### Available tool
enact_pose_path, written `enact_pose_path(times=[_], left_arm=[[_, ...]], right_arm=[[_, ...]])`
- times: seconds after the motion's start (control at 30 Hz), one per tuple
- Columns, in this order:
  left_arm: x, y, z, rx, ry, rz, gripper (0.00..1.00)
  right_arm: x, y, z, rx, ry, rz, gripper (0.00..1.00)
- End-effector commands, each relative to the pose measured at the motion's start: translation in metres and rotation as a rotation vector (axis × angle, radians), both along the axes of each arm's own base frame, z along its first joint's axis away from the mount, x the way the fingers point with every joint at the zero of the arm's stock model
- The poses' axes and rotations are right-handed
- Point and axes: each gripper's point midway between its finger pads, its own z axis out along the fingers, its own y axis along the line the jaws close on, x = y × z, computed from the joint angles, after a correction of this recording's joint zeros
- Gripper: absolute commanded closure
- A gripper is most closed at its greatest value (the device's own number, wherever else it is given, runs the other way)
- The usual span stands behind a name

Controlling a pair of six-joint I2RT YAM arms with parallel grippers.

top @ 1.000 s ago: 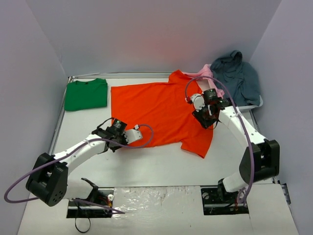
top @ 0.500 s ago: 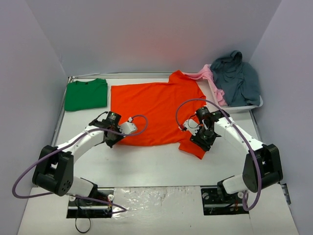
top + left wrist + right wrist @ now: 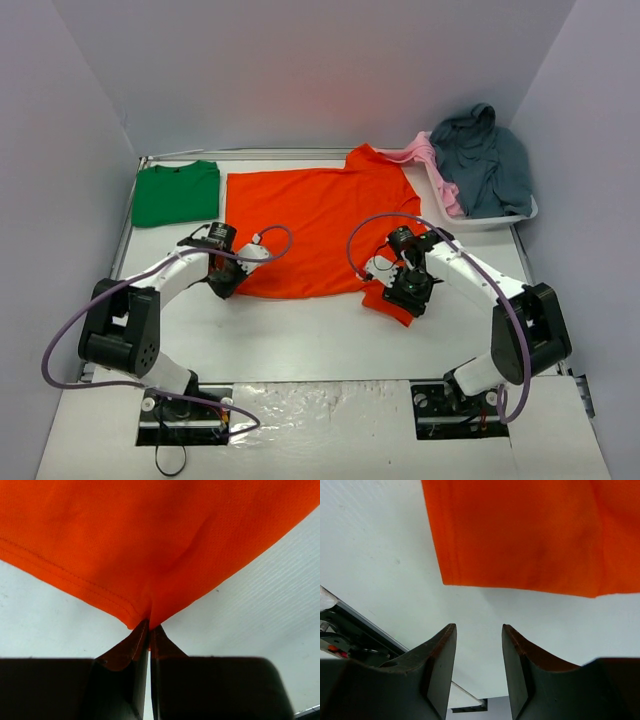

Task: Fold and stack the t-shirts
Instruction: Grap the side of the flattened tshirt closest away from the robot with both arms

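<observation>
The orange t-shirt (image 3: 310, 225) lies spread flat across the middle of the table. The green t-shirt (image 3: 176, 192) lies folded at the far left. My left gripper (image 3: 226, 284) is shut on the orange shirt's near left hem corner (image 3: 145, 615), with cloth pinched between the fingertips. My right gripper (image 3: 408, 297) is open and empty, just above the table beside the shirt's near right sleeve (image 3: 520, 535); the sleeve edge lies just ahead of its fingertips.
A white bin (image 3: 500, 215) at the far right holds a pink cloth (image 3: 425, 152) and a grey-blue garment (image 3: 487, 150). Pale grey walls enclose the table on the left, back and right. The arm bases stand at the near edge.
The left gripper stayed shut on the shirt's near left corner and moved it slightly left and back. The right gripper came down and nearer, from over the shirt to beside the near right sleeve.
</observation>
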Motion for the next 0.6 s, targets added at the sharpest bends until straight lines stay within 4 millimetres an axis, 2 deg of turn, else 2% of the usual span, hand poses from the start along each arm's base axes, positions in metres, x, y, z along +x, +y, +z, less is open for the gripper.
enact_pose_path(times=[0.0,0.27,0.57], left_arm=[[-0.002,-0.010,0.005,-0.053,0.046,-0.032,0.98],[-0.001,-0.008,0.005,-0.056,0.052,-0.016,0.98],[0.001,-0.004,0.005,-0.052,0.054,0.005,0.98]], right_arm=[[-0.015,0.000,-0.008,-0.041,0.065,0.053,0.62],[-0.026,0.017,-0.027,-0.048,0.135,0.121,0.60],[-0.025,0.019,-0.044,-0.068,0.166,0.108,0.51]])
